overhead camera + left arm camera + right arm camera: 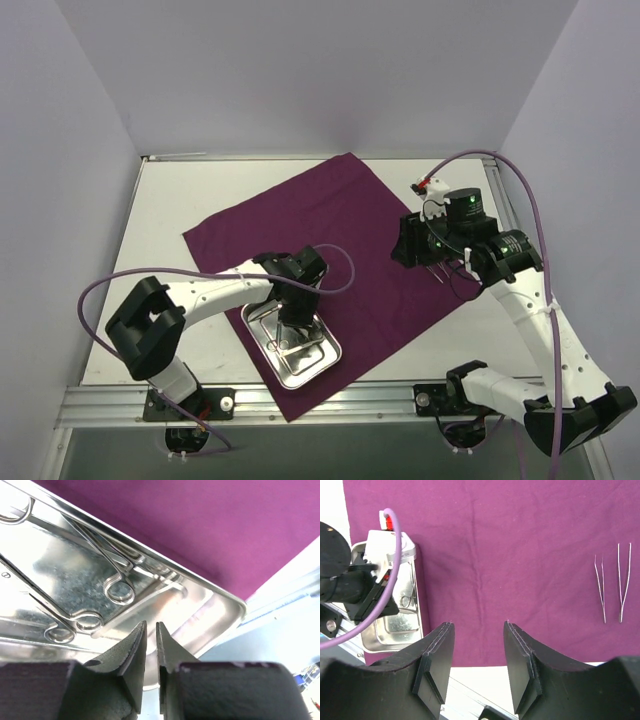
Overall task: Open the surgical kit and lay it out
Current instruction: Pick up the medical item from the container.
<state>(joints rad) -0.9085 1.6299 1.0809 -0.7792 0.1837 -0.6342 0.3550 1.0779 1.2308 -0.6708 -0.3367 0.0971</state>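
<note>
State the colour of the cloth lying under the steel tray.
The cloth is dark purple, clearest in the right wrist view.

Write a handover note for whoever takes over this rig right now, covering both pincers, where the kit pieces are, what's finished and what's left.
Left pincer: nearly shut, holding nothing, low over the shiny rectangular steel tray.
Right pincer: open, empty, above the dark purple cloth wrap.
Done: the cloth is spread flat on the table, the tray sits near its near corner, and two slim steel tweezers lie on the cloth's right side.
Left to do: several ring-handled steel instruments lie in the tray. They probably need lifting out and laying on the cloth.
</note>
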